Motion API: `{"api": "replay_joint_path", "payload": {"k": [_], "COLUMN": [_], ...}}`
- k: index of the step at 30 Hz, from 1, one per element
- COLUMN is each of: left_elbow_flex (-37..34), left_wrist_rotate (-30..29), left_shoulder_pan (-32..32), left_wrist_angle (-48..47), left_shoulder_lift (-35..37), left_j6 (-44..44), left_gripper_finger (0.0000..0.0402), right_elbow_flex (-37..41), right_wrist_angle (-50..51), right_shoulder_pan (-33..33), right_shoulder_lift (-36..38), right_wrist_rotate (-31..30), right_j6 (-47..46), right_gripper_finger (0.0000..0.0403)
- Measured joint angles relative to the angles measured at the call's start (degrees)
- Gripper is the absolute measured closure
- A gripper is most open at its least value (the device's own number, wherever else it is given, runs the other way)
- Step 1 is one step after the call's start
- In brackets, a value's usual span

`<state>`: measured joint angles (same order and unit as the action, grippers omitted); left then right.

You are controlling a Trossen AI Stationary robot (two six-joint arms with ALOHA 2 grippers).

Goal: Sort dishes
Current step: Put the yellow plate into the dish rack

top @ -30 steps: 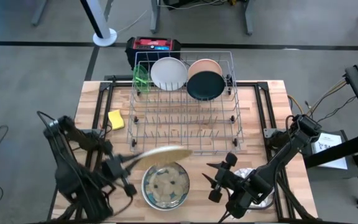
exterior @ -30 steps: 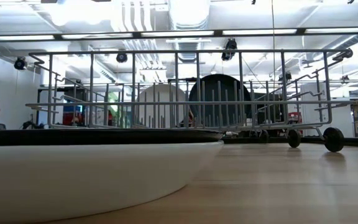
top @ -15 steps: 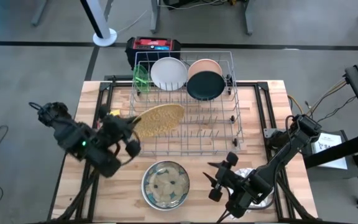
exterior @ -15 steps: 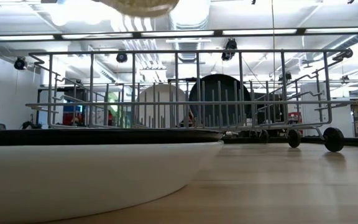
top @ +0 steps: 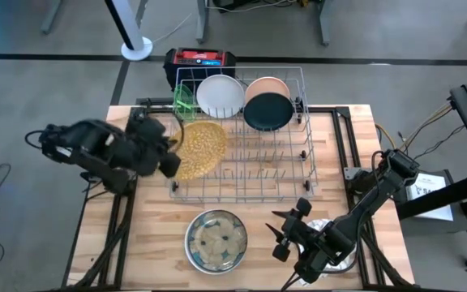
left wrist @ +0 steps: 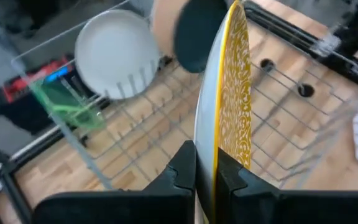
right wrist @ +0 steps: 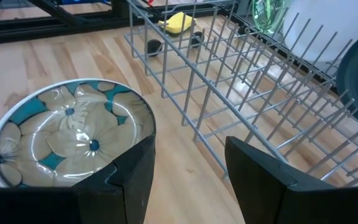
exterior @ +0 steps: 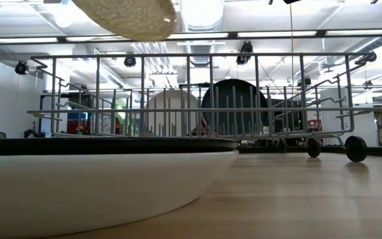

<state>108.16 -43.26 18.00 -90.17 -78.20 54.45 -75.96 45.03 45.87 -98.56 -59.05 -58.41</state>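
Note:
My left gripper (top: 171, 159) is shut on a tan plate with a yellow pattern (top: 200, 150). It holds the plate over the left part of the wire rack (top: 242, 174). In the low view the plate (exterior: 128, 16) hangs high above the rack's top rail. A green dish (top: 185, 99), a white plate (top: 220, 95), a peach dish (top: 269, 83) and a black dish (top: 267, 112) stand on edge between the tines at the rack's far end. A floral bowl (top: 216, 241) sits on the table near the front edge. My right gripper (top: 286, 235) stands open beside the bowl, touching nothing. My left gripper pinches the plate's rim (left wrist: 211, 163) between its two fingers, one finger (left wrist: 230, 177) on the patterned face and the other on the back. The fingers come from the table's left, slanting down. The plate is lifted clear, tilted, reaching out over the rack.
A yellow sponge (right wrist: 178, 23) lies on the table left of the rack. A crumpled white cloth (top: 336, 243) lies by my right gripper. A black and red box (top: 199, 61) stands beyond the table's far edge. Bare wood shows between the rack and the bowl.
My left gripper has swung from beside the bowl toward the table's far edge, staying shut on the plate. The plate has gone from just above the bowl to over the rack's left part, and it has turned so that more of its patterned face shows from above.

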Motion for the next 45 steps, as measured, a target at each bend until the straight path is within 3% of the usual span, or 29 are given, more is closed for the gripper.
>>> {"api": "replay_joint_path", "payload": {"k": [5,13,25,45], "left_elbow_flex": [0.0,-0.1,-9.1,-10.2], "left_wrist_rotate": [2.6,4.5,3.2,0.5], "left_shoulder_pan": [-7.3,-12.2,-13.3,-13.1], "left_wrist_angle": [-0.1,0.2,0.1,0.3], "left_shoulder_lift": [2.2,2.6,2.5,-1.7], "left_j6": [-1.4,-2.9,-0.3,10.2], "left_gripper_finger": [0.0401,0.0401,0.0401,0.0401], "right_elbow_flex": [0.0,0.0,0.0,0.4], "right_wrist_angle": [0.0,-0.2,-0.4,-0.8], "right_shoulder_pan": [0.0,0.0,0.0,0.0], "right_shoulder_lift": [0.0,0.0,0.0,0.0], "right_wrist_rotate": [0.0,0.1,0.5,0.5], "right_j6": [-0.2,-0.2,-0.2,-0.3], "right_gripper_finger": [0.0217,0.0217,0.0217,0.0217]}}
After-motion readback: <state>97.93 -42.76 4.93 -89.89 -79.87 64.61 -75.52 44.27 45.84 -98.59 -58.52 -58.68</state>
